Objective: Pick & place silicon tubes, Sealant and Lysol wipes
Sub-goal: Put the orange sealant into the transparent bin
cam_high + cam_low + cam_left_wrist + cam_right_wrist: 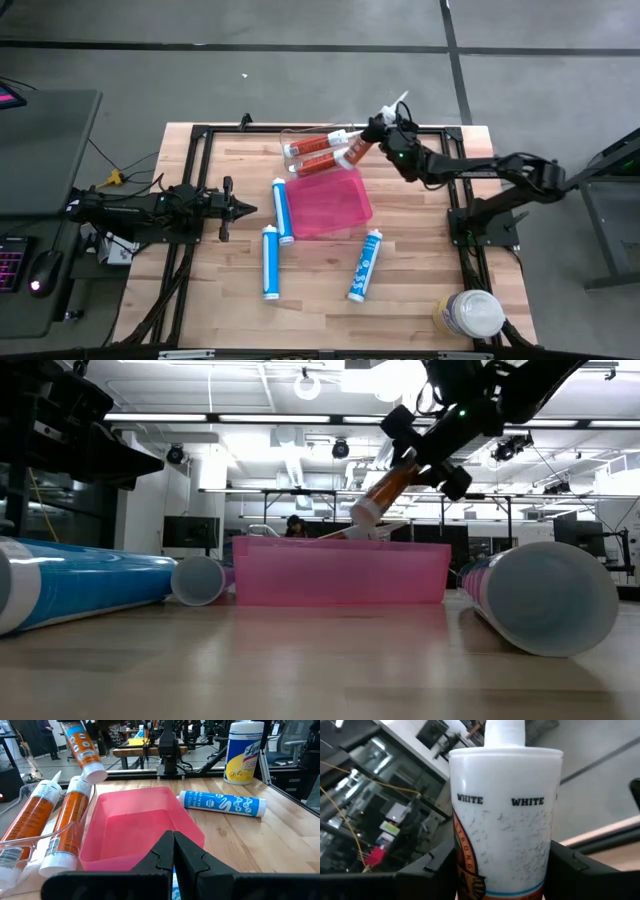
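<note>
My right gripper (385,128) is shut on an orange-and-white caulk cartridge (356,148), held tilted in the air above the far edge of the pink bin (330,205); it also shows in the low view (385,492). Two more orange cartridges (315,150) lie in a clear tray. Three blue tubes (283,210), (269,262), (365,265) lie on their sides on the table. The Lysol wipes canister (470,315) stands at the near right corner. My left gripper (240,208) is shut and empty, left of the bin. My right gripper pinches the cartridge's body near its nozzle end (465,870) between its two fingers (572,865), one on each side and lying across the cartridge. The cartridge is lifted clear and tilted, with the nozzle (402,98) up and its flat base (364,514) lower, over the bin.
The clear tray (30,842) sits just beyond the pink bin's far left corner. Black frame rails (200,135) run along the table's edges. Bare wood lies near the front edge, between the blue tubes (222,804) and the Lysol canister (243,752).
</note>
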`<state>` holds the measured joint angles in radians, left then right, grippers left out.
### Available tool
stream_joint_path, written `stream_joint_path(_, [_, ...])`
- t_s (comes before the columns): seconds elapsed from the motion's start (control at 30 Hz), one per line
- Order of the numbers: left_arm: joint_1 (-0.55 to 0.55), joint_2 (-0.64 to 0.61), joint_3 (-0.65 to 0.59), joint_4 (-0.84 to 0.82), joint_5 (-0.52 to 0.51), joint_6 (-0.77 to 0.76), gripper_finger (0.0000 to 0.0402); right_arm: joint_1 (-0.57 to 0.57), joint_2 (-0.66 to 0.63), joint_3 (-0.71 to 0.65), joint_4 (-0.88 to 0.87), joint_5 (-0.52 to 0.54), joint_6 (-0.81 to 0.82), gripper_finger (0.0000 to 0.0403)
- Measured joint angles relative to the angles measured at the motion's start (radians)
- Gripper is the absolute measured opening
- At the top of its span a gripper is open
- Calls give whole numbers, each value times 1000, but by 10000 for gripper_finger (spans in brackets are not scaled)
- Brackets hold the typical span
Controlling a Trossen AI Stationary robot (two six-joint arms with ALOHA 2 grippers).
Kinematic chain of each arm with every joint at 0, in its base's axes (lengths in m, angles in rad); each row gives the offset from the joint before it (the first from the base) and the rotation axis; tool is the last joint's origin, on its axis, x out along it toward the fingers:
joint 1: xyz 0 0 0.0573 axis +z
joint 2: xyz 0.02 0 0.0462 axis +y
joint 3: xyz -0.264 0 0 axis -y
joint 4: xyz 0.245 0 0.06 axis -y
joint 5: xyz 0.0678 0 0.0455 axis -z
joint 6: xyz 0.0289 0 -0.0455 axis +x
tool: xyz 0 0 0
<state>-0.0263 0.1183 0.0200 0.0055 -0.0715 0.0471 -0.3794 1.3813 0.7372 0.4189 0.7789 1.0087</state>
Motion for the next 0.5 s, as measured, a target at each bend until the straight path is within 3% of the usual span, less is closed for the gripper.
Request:
stream_joint_path(0.17, [0, 0, 0, 0, 0, 0, 0, 1, 70, 7, 149, 48, -57, 203])
stream_joint_path(0.5, [0, 0, 0, 0, 0, 0, 0, -21, 186, 126, 261, 66, -220, 203])
